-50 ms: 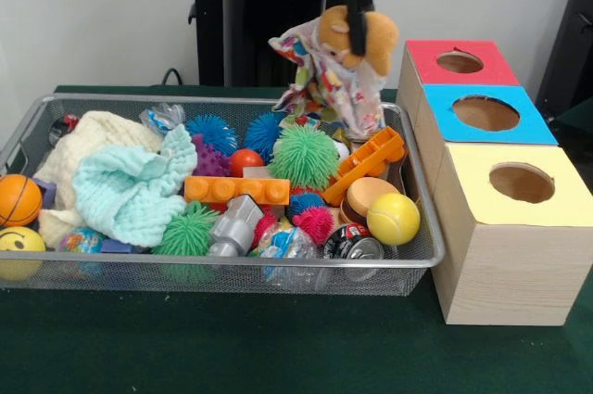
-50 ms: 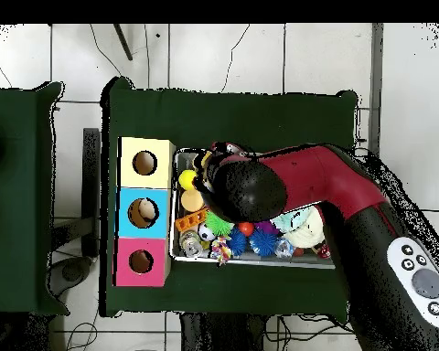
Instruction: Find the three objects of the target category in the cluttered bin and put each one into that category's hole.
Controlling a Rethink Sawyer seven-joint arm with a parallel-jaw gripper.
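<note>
My gripper (image 1: 356, 6) comes down at the top centre and is shut on a plush doll (image 1: 345, 60) with an orange head and a patterned cloth body. The doll hangs above the right end of the wire mesh bin (image 1: 422, 260), close to the boxes. Three wooden boxes stand in a row right of the bin, each with a round hole: red (image 1: 459, 62), blue (image 1: 485, 113) and yellow (image 1: 522, 183). In the overhead view the red arm (image 2: 296, 183) covers most of the bin and the black gripper shows at its end. The boxes appear there as yellow (image 2: 145, 163), blue (image 2: 143, 212) and red (image 2: 141, 261).
The bin holds a cream cloth (image 1: 93, 139), a mint cloth (image 1: 130, 192), spiky balls (image 1: 304, 155), an orange toy brick (image 1: 236, 190), a yellow ball (image 1: 393, 218), a basketball (image 1: 18, 199), a can (image 1: 357, 246) and other small toys. Green cloth covers the table (image 1: 232, 338).
</note>
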